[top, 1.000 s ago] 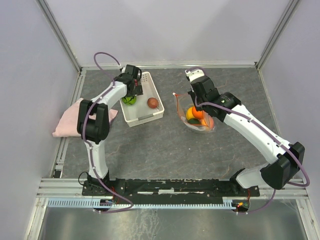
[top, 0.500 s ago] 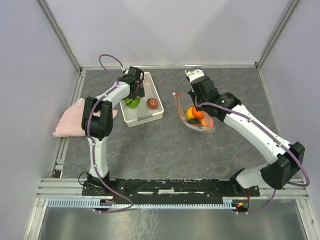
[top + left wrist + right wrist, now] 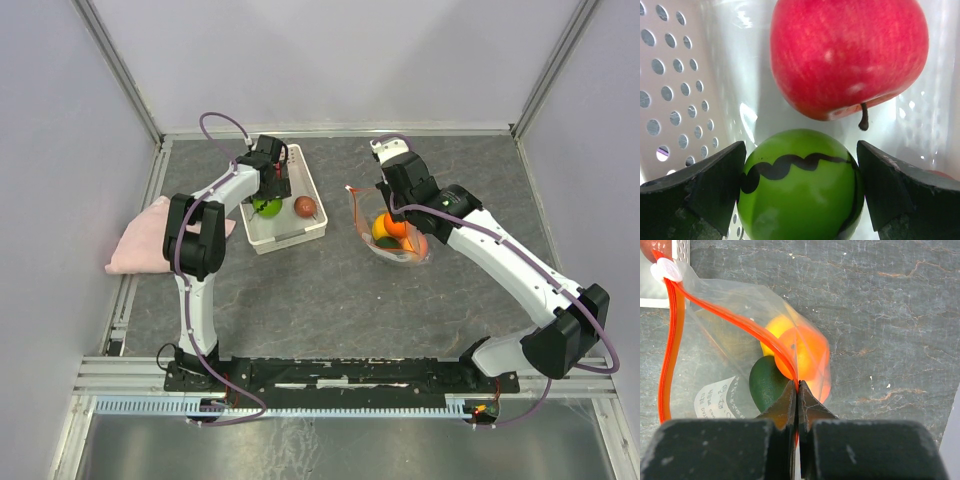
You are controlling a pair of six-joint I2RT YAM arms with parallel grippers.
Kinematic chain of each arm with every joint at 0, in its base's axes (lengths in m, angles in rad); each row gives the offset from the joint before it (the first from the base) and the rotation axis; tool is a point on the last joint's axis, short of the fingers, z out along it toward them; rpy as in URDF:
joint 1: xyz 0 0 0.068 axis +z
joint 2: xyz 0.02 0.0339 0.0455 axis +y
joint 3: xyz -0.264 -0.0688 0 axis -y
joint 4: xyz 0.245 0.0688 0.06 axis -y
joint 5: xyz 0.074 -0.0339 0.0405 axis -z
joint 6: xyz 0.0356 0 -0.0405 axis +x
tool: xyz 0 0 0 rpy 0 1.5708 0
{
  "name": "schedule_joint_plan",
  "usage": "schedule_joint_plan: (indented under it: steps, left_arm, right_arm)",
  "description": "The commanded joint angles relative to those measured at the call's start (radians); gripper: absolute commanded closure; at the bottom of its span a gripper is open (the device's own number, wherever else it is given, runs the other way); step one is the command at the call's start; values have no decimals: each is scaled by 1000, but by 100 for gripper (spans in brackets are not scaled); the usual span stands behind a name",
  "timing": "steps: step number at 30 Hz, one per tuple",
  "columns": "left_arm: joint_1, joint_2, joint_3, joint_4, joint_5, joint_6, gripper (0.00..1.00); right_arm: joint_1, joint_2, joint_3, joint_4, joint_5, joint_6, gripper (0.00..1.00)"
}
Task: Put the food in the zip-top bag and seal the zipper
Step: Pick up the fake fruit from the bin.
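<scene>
- Basket (image 3: 285, 236): left gripper (image 3: 801, 150) was seen inside, fingers spread either side of the green fruit (image 3: 797, 200), beside a red apple (image 3: 847, 55).
- Bag (image 3: 715, 365): zipper (image 3: 730, 315) was pinched by the right gripper (image 3: 798, 385), fingers pressed together; orange fruit (image 3: 807, 352) was held inside.

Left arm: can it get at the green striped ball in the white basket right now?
Probably yes. The left gripper is open with its fingers on either side of the green ball, nothing between them. The red apple lies beyond it in the basket, not in the way.
</scene>
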Motion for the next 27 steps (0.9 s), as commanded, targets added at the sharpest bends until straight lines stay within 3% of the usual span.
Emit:
schedule_joint_plan:
  steps: [1,7,11,17,27]
  left_arm:
    - [2,-42,-3,-19,33,-1,2]
    - [2,-34,-3,-31,51,-12,3]
    - [2,-70,-24,-20,53,-18,10]
    - [1,-178,-111,45,96,-39,22]
    - [-1,-397,-277,189,210,-92,31]
  right_arm:
    - [4,-11,17,34,0,1,98]
    - [3,-14,14,34,0,2,98]
    - [3,-16,15,34,3,3,98]
    - [3,-16,23,32,5,5,98]
    - [3,-20,28,38,13,11,98]
